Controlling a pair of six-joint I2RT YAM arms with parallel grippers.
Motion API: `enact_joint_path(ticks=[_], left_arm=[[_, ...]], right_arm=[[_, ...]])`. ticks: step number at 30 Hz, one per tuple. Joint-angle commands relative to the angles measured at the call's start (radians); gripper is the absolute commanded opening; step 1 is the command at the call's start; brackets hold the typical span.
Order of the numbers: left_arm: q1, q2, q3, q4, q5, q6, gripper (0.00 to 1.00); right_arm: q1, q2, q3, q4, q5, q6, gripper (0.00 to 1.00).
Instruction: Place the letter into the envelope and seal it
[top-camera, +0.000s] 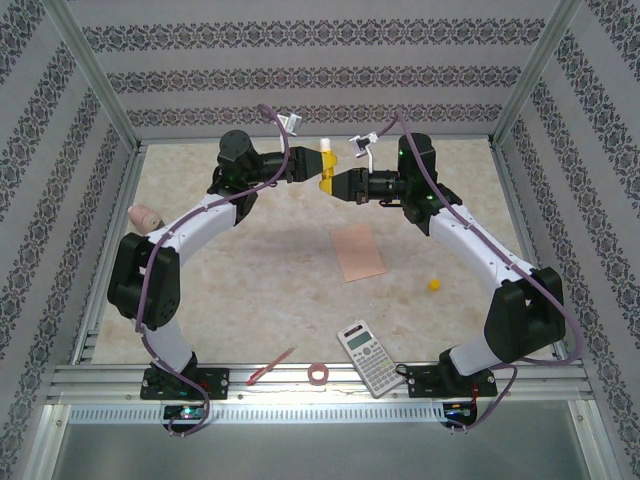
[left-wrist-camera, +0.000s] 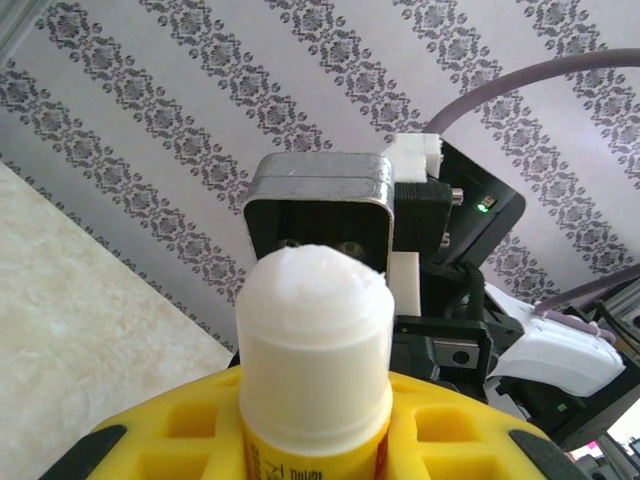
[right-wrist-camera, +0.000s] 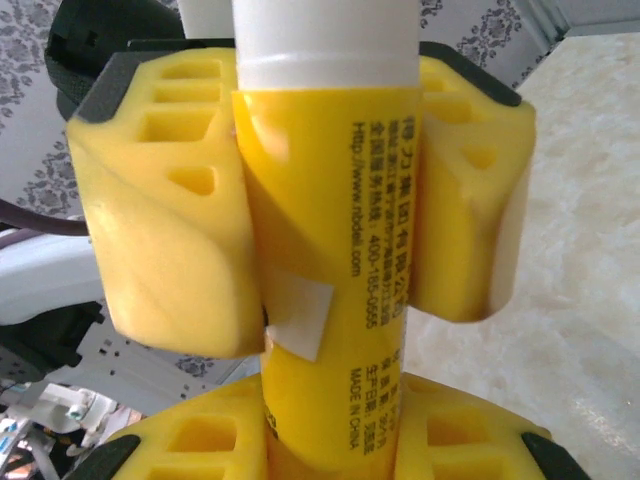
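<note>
The peach envelope (top-camera: 358, 253) lies flat on the table's middle, right of centre. The letter is hidden from view. High over the back of the table, both grippers meet on a yellow glue stick (top-camera: 326, 165). My left gripper (top-camera: 318, 170) is shut on its upper body, and the bare white glue tip (left-wrist-camera: 315, 320) rises between the yellow fingers (left-wrist-camera: 190, 430). My right gripper (right-wrist-camera: 330, 445) is shut on the stick's lower body (right-wrist-camera: 330, 200), just under the left gripper's yellow fingers (right-wrist-camera: 160, 200). In the top view, the right gripper (top-camera: 338, 183) comes in from the right.
A small yellow cap (top-camera: 434, 284) sits right of the envelope. Along the near edge lie a calculator (top-camera: 367, 357), a tape roll (top-camera: 319, 374) and a red pencil (top-camera: 270, 367). A pinkish roll (top-camera: 145, 216) rests by the left wall.
</note>
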Motion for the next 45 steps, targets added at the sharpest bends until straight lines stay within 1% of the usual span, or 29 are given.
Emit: enact_joint_path(ticks=[1,4,8,12,18,21,24,26,29,30,31,33,35,37,39,41,43,45], left_arm=[[-0.003,-0.054,0.006,-0.093,-0.045,0.087,0.01],[-0.003,-0.070,0.010,-0.192,-0.083,0.147,0.01],[-0.004,-0.089,0.007,-0.268,-0.141,0.182,0.01],[-0.009,-0.099,0.002,-0.309,-0.202,0.184,0.00],[-0.027,-0.114,-0.019,-0.337,-0.296,0.165,0.00],[-0.036,-0.116,-0.034,-0.325,-0.319,0.143,0.00],[-0.041,-0.114,-0.044,-0.308,-0.329,0.126,0.00],[-0.042,-0.112,-0.048,-0.295,-0.329,0.117,0.00],[-0.042,-0.110,-0.051,-0.278,-0.321,0.115,0.00],[-0.042,-0.110,-0.048,-0.277,-0.316,0.120,0.00],[-0.041,-0.109,-0.043,-0.281,-0.305,0.128,0.00],[-0.035,-0.110,-0.033,-0.283,-0.285,0.134,0.00],[-0.025,-0.109,-0.026,-0.256,-0.251,0.128,0.00],[-0.013,-0.106,-0.011,-0.232,-0.207,0.116,0.00],[-0.005,-0.100,0.010,-0.232,-0.157,0.120,0.00],[-0.003,-0.094,0.037,-0.235,-0.105,0.127,0.00],[-0.001,-0.087,0.057,-0.223,-0.062,0.125,0.00],[-0.001,-0.081,0.068,-0.183,-0.022,0.104,0.00]], right_arm=[[0.032,-0.021,0.046,-0.105,0.114,-0.100,0.23],[0.063,-0.028,0.078,-0.218,0.219,-0.173,0.23],[0.113,-0.030,0.118,-0.319,0.361,-0.248,0.23],[0.169,-0.032,0.127,-0.354,0.509,-0.277,0.23],[0.245,-0.032,0.106,-0.336,0.708,-0.281,0.23],[0.260,-0.032,0.088,-0.306,0.743,-0.267,0.23],[0.263,-0.032,0.080,-0.284,0.736,-0.254,0.23],[0.261,-0.030,0.080,-0.274,0.711,-0.250,0.25],[0.245,-0.027,0.086,-0.259,0.610,-0.235,0.36],[0.226,-0.030,0.082,-0.242,0.545,-0.214,0.41],[0.200,-0.034,0.074,-0.214,0.460,-0.185,0.49],[0.132,-0.040,0.061,-0.150,0.282,-0.110,0.60],[0.065,-0.050,0.048,-0.097,0.107,-0.044,0.67],[0.010,-0.071,0.046,-0.102,-0.028,-0.029,0.71],[-0.031,-0.092,0.035,-0.113,-0.101,-0.031,0.74],[-0.071,-0.102,0.020,-0.111,-0.174,-0.022,0.75],[-0.093,-0.108,0.004,-0.110,-0.208,-0.021,0.75],[-0.105,-0.108,-0.016,-0.099,-0.215,-0.021,0.76]])
